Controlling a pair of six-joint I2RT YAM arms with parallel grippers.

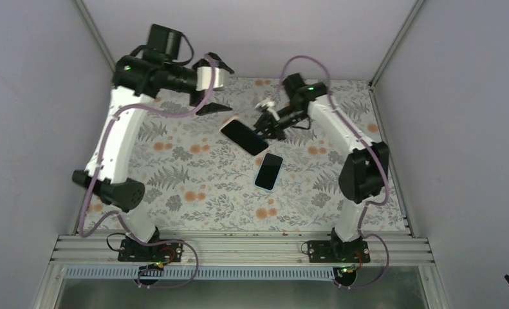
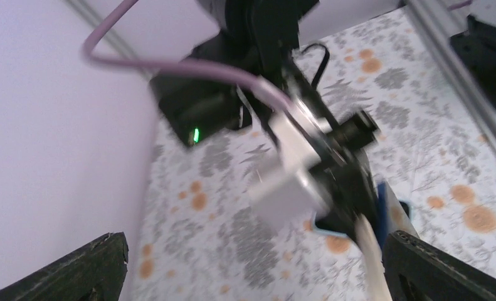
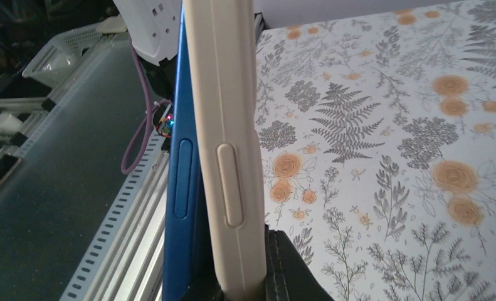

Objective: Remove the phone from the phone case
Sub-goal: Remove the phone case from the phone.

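Note:
My right gripper (image 1: 266, 127) is shut on the case of a dark-screened phone (image 1: 244, 136) and holds it tilted above the table's far middle. In the right wrist view my right gripper (image 3: 232, 283) clamps only the beige case (image 3: 223, 125), with the blue phone edge (image 3: 184, 169) outside its left finger, both standing on edge. My left gripper (image 1: 223, 89) is open and empty, raised left of the phone. In the left wrist view my left gripper (image 2: 258, 276) faces the right gripper, with the beige case edge (image 2: 372, 257) and blue phone (image 2: 388, 204) close to its right finger (image 2: 439, 269).
A second phone in a light blue case (image 1: 269, 171) lies flat on the floral tablecloth (image 1: 187, 187), just in front of the held phone; it also shows in the left wrist view (image 2: 327, 230). Grey walls enclose the table on three sides.

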